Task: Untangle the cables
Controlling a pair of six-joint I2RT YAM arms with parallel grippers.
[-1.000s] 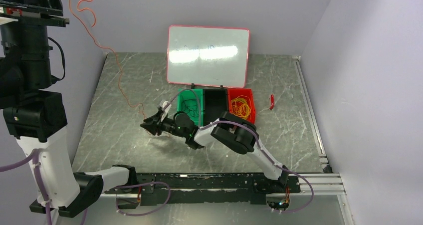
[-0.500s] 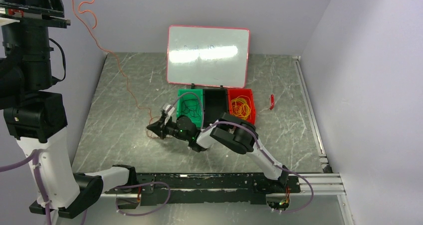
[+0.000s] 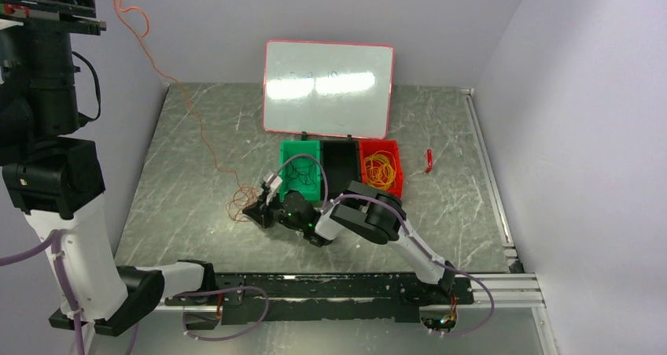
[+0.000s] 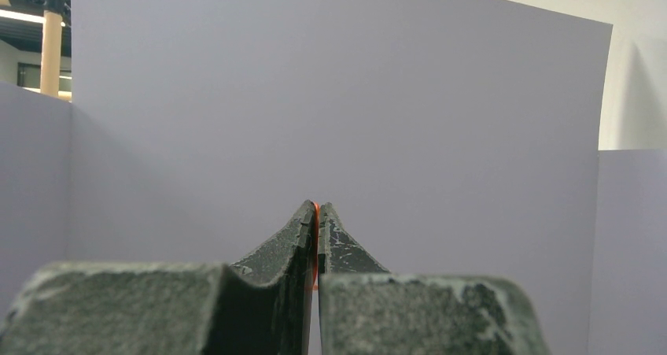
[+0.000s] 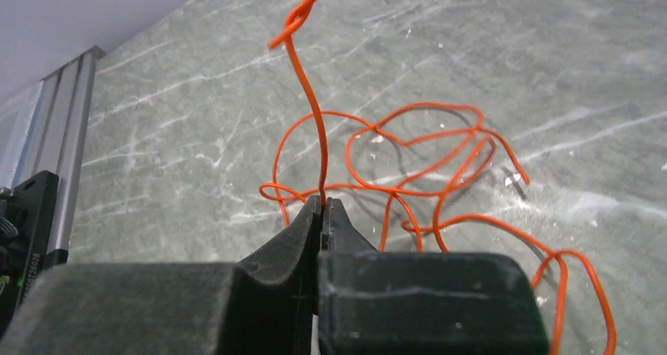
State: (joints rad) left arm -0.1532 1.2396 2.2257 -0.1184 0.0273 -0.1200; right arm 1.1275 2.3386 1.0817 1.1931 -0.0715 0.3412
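Top view: the table [image 3: 189, 237] has a dark grey-green surface like marble, with many pale veins and scratches. Lilac walls close it at the back and on both sides, and an aluminium rail [image 3: 491, 183] runs along its right edge. A whiteboard [image 3: 328, 88] with a red frame leans at the back; the marks on it are too faint to read. In front of it three bins stand touching in a row: a green bin [image 3: 288, 150] with black cables [image 3: 302, 170], a black bin [image 3: 340, 160], and a red bin [image 3: 395, 170] with yellow cables [image 3: 378, 168]. The orange cable [image 3: 238, 204] lies in loops on the table, left of the bins, and one strand climbs to the upper left. The right gripper [image 3: 253, 212] is low, beside these loops.

Left wrist view: mostly lilac wall panels show behind. The left gripper [image 4: 317, 213] is pressed together on a thin orange strand.

Right wrist view: the same veined surface, with the rail at left. The right gripper pinches the orange cable just above the table.

No label or brand can be read.
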